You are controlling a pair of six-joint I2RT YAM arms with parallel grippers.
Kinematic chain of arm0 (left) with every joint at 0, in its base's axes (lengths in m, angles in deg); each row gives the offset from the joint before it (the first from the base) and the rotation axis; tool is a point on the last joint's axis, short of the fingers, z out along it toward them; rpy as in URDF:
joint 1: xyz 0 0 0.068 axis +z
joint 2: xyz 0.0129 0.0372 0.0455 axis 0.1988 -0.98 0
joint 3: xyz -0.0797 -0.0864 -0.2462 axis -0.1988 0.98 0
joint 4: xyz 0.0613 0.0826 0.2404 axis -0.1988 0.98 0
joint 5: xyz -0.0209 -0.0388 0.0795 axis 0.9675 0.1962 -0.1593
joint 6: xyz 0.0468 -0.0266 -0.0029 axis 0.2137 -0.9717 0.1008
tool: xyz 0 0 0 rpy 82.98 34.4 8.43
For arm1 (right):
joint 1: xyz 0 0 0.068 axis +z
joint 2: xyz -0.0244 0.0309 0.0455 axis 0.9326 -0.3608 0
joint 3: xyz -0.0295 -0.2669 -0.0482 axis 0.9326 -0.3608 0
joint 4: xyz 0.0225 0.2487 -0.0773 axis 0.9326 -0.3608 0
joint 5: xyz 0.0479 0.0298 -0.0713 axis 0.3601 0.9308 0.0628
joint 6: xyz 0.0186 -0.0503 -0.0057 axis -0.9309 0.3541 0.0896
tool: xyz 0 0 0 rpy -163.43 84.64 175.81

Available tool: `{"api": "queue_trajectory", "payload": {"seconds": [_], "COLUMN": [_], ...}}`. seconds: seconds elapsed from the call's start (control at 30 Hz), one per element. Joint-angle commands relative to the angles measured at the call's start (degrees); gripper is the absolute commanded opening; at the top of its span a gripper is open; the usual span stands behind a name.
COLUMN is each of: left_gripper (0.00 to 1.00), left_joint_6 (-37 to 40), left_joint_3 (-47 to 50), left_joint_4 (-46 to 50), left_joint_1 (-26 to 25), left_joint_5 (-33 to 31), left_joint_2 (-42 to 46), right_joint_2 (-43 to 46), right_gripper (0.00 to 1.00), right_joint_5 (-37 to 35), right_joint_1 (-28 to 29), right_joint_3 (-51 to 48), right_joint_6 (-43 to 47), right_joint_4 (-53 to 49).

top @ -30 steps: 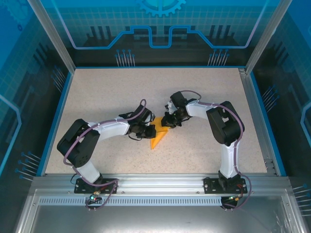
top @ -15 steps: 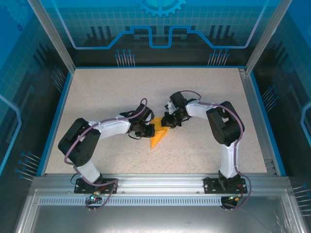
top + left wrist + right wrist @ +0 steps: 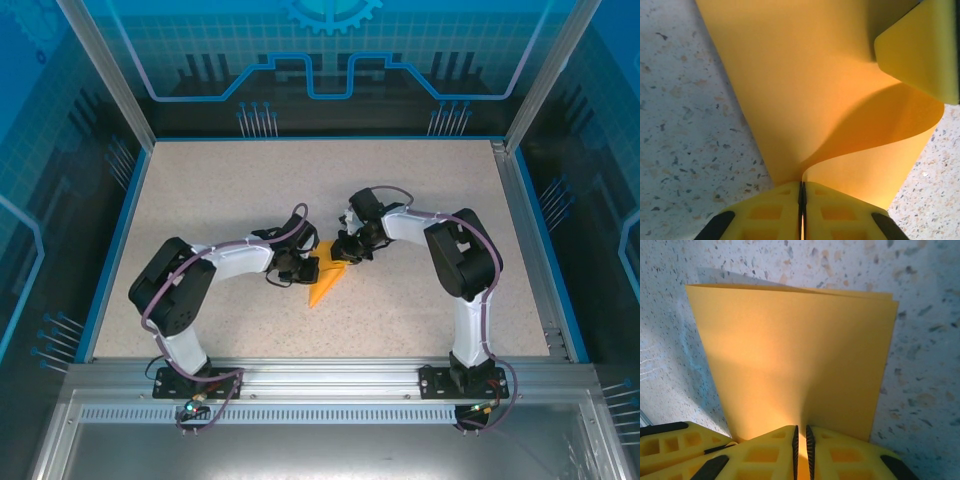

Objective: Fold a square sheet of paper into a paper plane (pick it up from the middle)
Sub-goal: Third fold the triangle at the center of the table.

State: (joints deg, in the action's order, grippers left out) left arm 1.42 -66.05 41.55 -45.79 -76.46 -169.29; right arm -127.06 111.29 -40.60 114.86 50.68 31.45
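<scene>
Speckled surface point(image 3: 420, 190), both arms reaching in to its middle: left arm point(image 3: 225, 262) from the left, right arm point(image 3: 440, 240) from the right. Folded orange-yellow sheet of paper point(image 3: 325, 282) sits at centre between them, pointed end toward the near edge. Left pincer point(image 3: 801, 200): pads pressed together on a paper edge, with the sheet bowing up just ahead of it. Right pincer point(image 3: 801, 437): pads almost together, holding nothing, tips on or just over a flat doubled layer that lies over the surface.
</scene>
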Motion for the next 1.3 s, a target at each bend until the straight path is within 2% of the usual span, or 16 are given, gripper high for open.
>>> {"api": "queue_trajectory", "payload": {"seconds": [0.0, 0.17, 0.77, 1.27], "left_gripper": [0.11, 0.11, 0.12, 0.12], "left_joint_6": [1.5, 1.6, 0.7, -0.1], "left_joint_3": [-1.2, -1.0, -0.1, 0.3], "left_joint_4": [1.3, 1.2, 0.7, 0.4], "left_joint_1": [0.5, 0.4, 0.4, 0.4], "left_joint_5": [-0.9, -0.9, -1.0, -1.0], "left_joint_2": [-0.5, -0.5, 2.6, 0.9], "right_joint_2": [1.6, 2.8, -4.1, -4.2], "right_gripper": [0.16, 0.17, 0.15, 0.15], "right_joint_5": [0.1, -1.0, -6.5, -6.5], "right_joint_1": [1.0, 0.9, 1.2, 1.3], "right_joint_3": [1.7, 3.4, 5.3, 5.4], "right_joint_6": [-1.1, -0.5, 1.4, 1.2], "right_joint_4": [-1.5, -1.9, -7.1, -7.1]}}
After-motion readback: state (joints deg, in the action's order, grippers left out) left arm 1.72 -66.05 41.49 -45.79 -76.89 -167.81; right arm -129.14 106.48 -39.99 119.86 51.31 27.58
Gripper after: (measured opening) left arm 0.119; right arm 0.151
